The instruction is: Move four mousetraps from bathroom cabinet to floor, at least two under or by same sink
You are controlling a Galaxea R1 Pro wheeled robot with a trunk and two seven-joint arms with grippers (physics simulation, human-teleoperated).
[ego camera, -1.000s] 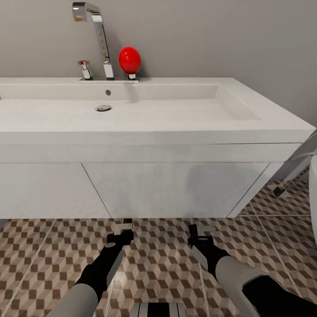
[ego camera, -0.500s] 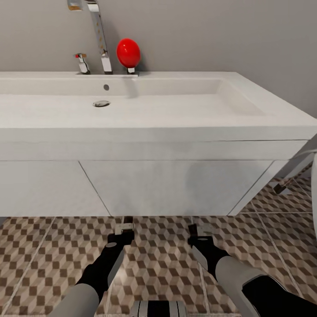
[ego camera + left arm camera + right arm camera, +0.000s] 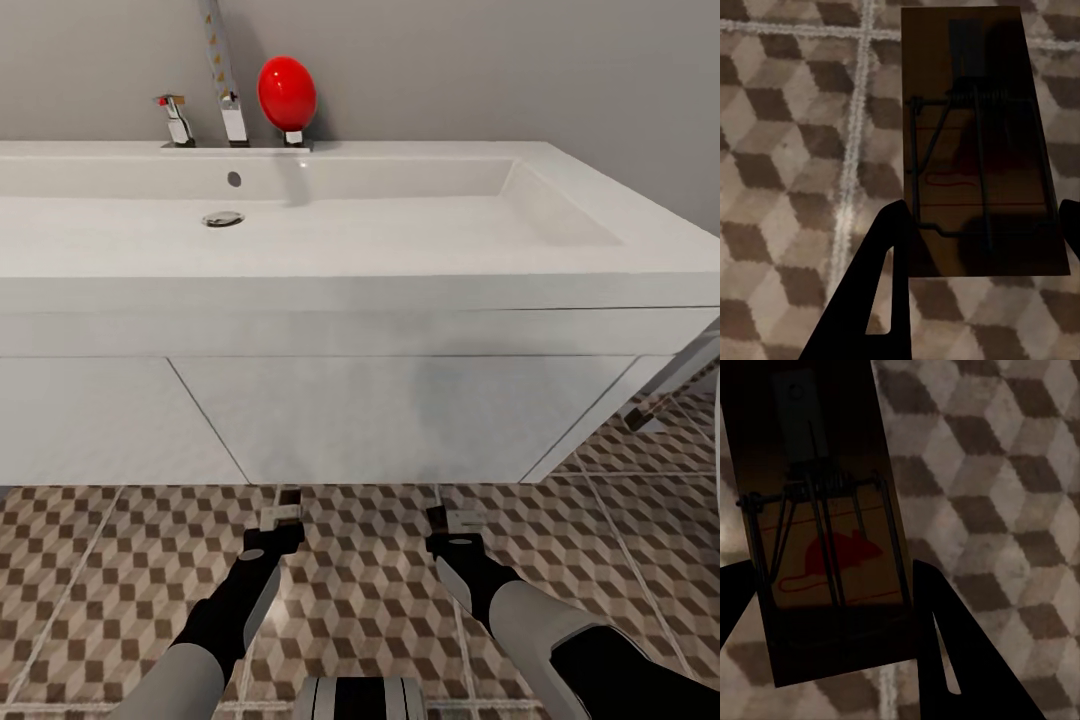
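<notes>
While both arms reach low toward the bathroom sink (image 3: 300, 250), the left gripper (image 3: 979, 247) pinches one mousetrap (image 3: 975, 142) by its edges and the right gripper (image 3: 832, 607) another mousetrap (image 3: 825, 532), seemingly just above the bathroom floor (image 3: 380, 590). Light, stiff plates; keep clear of the springs.

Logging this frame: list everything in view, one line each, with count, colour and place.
bathroom sink: one, white, against the grey wall.
vanity: one, white, under the sink.
tap: one, chrome, behind the basin.
red egg-shaped object: one, right of the tap.
bathroom floor: brown, beige and white cube tiles.
mousetraps: two, brown wood, one in the left hand, one in the right hand.
left hand, right hand: dark, low before the vanity.
</notes>
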